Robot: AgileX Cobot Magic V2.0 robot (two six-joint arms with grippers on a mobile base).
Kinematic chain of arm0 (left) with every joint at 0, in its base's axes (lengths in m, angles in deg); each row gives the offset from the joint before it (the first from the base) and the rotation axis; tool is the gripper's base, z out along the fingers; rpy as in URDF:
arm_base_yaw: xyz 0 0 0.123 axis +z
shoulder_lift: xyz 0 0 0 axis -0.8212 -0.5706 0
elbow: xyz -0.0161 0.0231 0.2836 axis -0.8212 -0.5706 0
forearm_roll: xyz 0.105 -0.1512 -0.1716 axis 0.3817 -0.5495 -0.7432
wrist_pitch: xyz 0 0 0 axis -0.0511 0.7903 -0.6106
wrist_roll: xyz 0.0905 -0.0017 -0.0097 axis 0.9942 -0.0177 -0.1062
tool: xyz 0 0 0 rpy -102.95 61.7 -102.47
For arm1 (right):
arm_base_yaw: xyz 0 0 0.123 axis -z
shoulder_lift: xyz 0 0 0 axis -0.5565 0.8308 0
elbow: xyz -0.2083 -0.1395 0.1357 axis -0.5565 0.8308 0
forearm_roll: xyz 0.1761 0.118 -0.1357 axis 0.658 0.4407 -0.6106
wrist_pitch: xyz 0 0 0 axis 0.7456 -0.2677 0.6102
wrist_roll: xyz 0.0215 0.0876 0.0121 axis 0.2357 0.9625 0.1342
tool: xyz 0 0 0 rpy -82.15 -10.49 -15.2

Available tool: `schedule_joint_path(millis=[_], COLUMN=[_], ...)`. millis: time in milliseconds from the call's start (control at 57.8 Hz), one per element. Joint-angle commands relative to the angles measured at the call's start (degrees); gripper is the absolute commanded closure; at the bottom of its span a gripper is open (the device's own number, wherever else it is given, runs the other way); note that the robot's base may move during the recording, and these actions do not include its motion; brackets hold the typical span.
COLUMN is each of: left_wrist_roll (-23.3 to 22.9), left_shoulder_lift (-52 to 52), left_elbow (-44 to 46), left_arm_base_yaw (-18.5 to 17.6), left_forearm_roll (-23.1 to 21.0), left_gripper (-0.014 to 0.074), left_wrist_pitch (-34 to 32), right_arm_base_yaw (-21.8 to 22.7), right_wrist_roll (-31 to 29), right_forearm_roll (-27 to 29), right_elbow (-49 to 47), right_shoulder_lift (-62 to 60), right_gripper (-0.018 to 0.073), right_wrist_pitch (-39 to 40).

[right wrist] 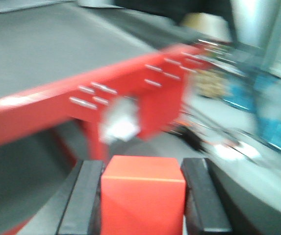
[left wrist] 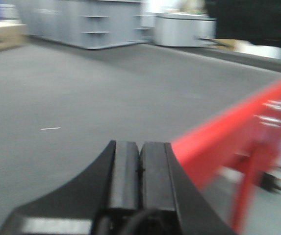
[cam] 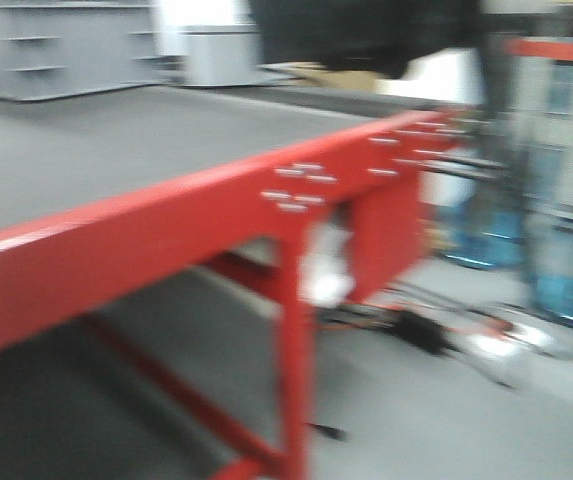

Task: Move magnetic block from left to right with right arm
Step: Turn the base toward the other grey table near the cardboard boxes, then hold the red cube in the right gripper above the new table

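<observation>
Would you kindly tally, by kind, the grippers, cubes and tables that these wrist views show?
Cubes: 1, the small bright-red cube.
Grippers: 2, the black left gripper, shut, and the right gripper, gripping the cube.
Tables: 1, the red-framed grey-topped table.
Total: 4.

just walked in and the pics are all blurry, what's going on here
The right gripper has the red magnetic block clamped between its fingers, with the table's red frame ahead of it. The left gripper is shut and empty, over the grey table top. All views are blurred, so whether the block is over the table is unclear.
</observation>
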Motion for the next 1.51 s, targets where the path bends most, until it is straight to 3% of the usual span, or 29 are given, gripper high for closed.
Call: schedule_joint_path(millis=[0,1488], left_wrist_roll=[-0.34,-0.34], left_shoulder_lift=[0.51,0.51], left_elbow=[-0.27,-0.27], left_arm_base_yaw=[-0.08,-0.08], left_forearm_roll=[-0.27,-0.27], left_gripper=[0.0722,0.0722], left_wrist_pitch=[-4.81,-4.81], right_arm_base_yaw=[0.22,0.22], right_wrist_roll=[-0.45,-0.45], right_forearm_roll=[-0.94,-0.94], right_elbow=[-1.59,-1.59], right_shoulder_lift=[0.54,0.54], right_gripper=[0.0365,0.0365], right_wrist_pitch=[4.68,4.68])
